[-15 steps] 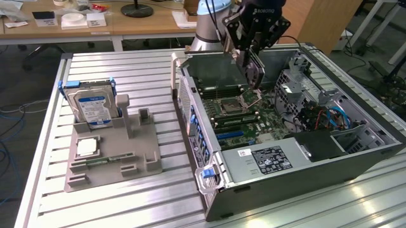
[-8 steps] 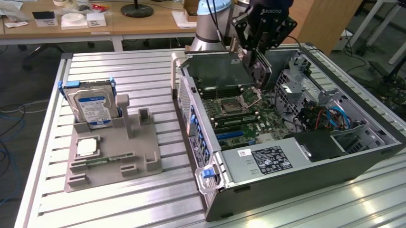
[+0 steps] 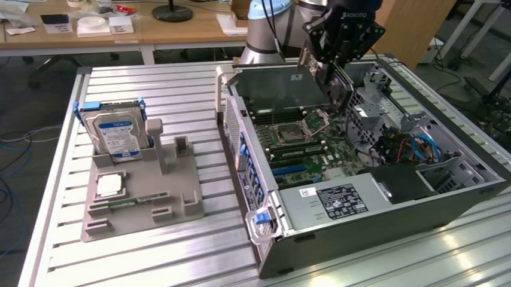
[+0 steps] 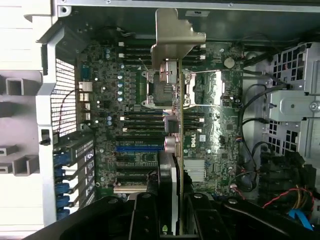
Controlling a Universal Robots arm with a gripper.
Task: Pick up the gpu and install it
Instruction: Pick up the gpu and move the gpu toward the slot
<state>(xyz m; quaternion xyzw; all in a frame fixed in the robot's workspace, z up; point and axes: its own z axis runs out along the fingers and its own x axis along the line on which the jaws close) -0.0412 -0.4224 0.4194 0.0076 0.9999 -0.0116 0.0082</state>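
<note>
The gripper (image 3: pixel 326 63) hangs over the far part of the open computer case (image 3: pixel 447 206), its jaws pinching the gpu (image 3: pixel 337 89) by its upper edge. The card stands upright over the motherboard (image 4: pixel 140 125), with its silver bracket (image 4: pixel 172 35) toward the case's far wall. I cannot tell whether it touches a slot. On the exterior view's left, a hard drive (image 3: pixel 116 134) stands in a grey holder (image 3: pixel 143 197) on the worktop (image 3: pixel 160 84).

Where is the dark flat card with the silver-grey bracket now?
Exterior view, upper centre: the card hangs in the gripper above the green motherboard of the open grey computer case.
</note>
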